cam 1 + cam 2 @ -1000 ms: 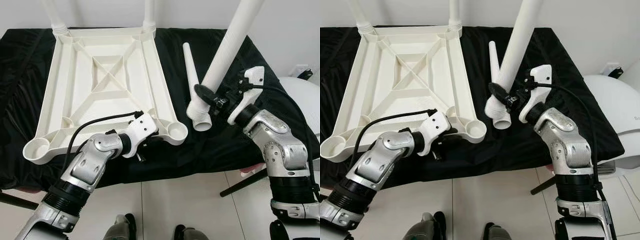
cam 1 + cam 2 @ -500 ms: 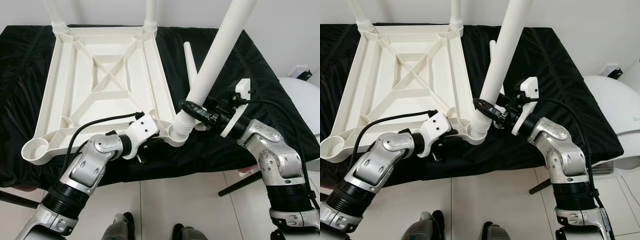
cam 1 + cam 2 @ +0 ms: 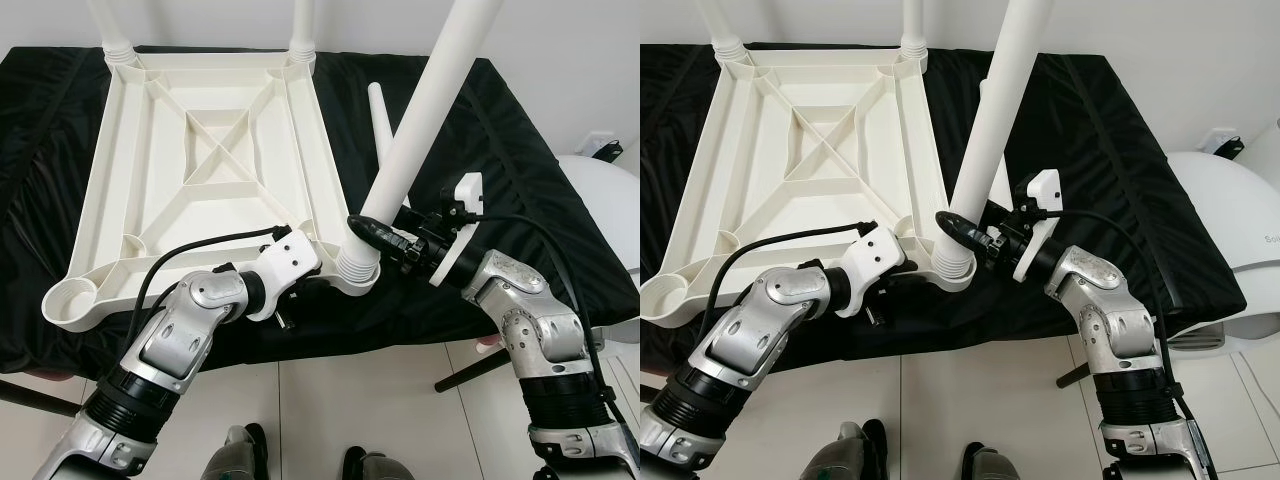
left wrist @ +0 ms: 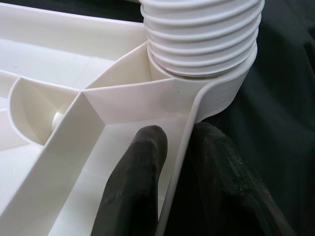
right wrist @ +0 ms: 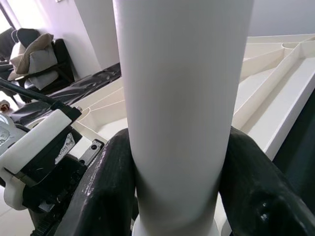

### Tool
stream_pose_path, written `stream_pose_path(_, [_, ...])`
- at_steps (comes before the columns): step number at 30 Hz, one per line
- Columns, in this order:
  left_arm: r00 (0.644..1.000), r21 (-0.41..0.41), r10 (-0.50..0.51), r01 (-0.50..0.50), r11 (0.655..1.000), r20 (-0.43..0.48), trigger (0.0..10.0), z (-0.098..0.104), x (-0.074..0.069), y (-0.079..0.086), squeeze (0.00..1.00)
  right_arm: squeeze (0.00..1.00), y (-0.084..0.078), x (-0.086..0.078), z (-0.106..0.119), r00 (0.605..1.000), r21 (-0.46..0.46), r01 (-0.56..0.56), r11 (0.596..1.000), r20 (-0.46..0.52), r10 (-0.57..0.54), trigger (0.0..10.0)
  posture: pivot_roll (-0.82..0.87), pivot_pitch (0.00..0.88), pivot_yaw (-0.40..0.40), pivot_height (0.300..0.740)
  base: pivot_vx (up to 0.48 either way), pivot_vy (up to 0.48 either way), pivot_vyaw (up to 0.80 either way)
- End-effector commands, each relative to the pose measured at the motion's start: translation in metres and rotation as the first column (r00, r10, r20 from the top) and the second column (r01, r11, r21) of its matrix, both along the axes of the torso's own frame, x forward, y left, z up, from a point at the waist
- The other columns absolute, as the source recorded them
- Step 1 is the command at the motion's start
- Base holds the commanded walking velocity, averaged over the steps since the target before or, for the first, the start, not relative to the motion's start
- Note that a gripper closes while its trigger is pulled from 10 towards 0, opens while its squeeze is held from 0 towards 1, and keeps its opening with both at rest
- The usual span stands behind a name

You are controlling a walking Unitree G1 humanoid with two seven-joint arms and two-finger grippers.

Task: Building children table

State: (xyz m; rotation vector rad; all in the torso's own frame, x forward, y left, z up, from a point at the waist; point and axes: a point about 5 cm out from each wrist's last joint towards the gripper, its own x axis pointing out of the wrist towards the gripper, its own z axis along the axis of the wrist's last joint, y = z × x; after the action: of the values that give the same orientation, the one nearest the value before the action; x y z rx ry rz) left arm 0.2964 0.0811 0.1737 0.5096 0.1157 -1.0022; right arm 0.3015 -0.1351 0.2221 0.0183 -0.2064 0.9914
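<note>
Upside down on a black cloth [image 3: 520, 160], the white tabletop [image 3: 200, 170] shows its ribbed underside, its near edge lying inside the cloth's front border above the tiled floor [image 3: 330, 400]. Black cloth lies open to the right of the tabletop, broken by one loose leg [image 3: 378, 125] lying flat there, well apart from the frame. At the far edge two legs [image 3: 300, 30] already stand in their corner sockets. The near left socket [image 3: 72, 298] is an open round cup with nothing in it. The near right socket [image 4: 216, 86] holds the threaded end of a third leg [image 3: 990, 130], whose ridged collar sits in the cup while the shaft leans up and away to the right.

The left gripper [image 4: 179, 191] pinches the tabletop's thin rim just beside that socket, one finger [image 4: 135, 182] inside the frame and the other outside against the cloth, so the jaws stand narrow with the rim between them. Its arm reaches up from the lower left with the elbow bent, the wrist resting at the near edge.

The right gripper [image 5: 179, 182] clasps the third leg low on its shaft, just above the collar, a finger [image 5: 110, 187] on either side pressed to the white tube. Its arm comes in from the right, forearm roughly level, elbow out over the cloth's edge.
</note>
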Motion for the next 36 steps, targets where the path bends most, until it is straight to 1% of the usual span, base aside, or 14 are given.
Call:
stream_pose_path(1, [0.999, -0.031, -0.039, 0.04, 0.999, 0.018, 10.0, 0.004, -0.007, -0.01, 0.0, 0.0, 0.002, 0.0, -0.006, 1.0, -0.013, -0.012, 1.0, -0.012, 0.012, 10.0, -0.03, 0.214, -0.041, 0.74, 0.0, 0.0, 0.0])
stream_pose_path(11, [0.999, -0.03, -0.038, 0.039, 0.999, 0.014, 10.0, 0.004, -0.009, -0.01, 0.0, 0.0, 0.002, 0.001, -0.008, 1.0, -0.024, -0.011, 1.0, -0.007, 0.011, 10.0, -0.03, 0.218, -0.04, 0.74, 0.0, 0.0, 0.0])
stream_pose_path(17, [0.999, -0.031, -0.04, 0.041, 0.999, 0.007, 10.0, 0.004, -0.01, -0.01, 0.0, 0.0, 0.0, 0.003, -0.015, 1.0, -0.087, -0.018, 0.996, -0.004, 0.017, 10.0, -0.03, 0.231, -0.039, 0.74, 0.0, 0.0, 0.0])
stream_pose_path(22, [0.999, -0.032, -0.04, 0.04, 0.999, 0.007, 10.0, 0.005, -0.01, -0.009, 0.0, 0.0, -0.001, 0.001, -0.019, 1.0, -0.097, -0.014, 0.995, -0.013, 0.012, 10.0, -0.03, 0.235, -0.037, 0.74, 0.0, 0.0, 0.0])
stream_pose_path(33, [0.999, -0.033, -0.041, 0.041, 0.999, 0.006, 10.0, 0.006, -0.011, -0.009, 0.0, 0.0, 0.002, -0.006, -0.023, 0.999, -0.108, -0.042, 0.993, -0.003, 0.042, 10.0, -0.03, 0.242, -0.035, 0.74, 0.0, 0.0, 0.0])
stream_pose_path(36, [0.999, -0.036, -0.039, 0.039, 0.999, 0.008, 10.0, 0.007, -0.011, -0.009, 0.0, 0.0, 0.006, -0.011, -0.028, 0.997, -0.122, -0.073, 0.99, -0.002, 0.073, 10.0, -0.03, 0.244, -0.036, 0.74, 0.0, 0.0, 0.0])
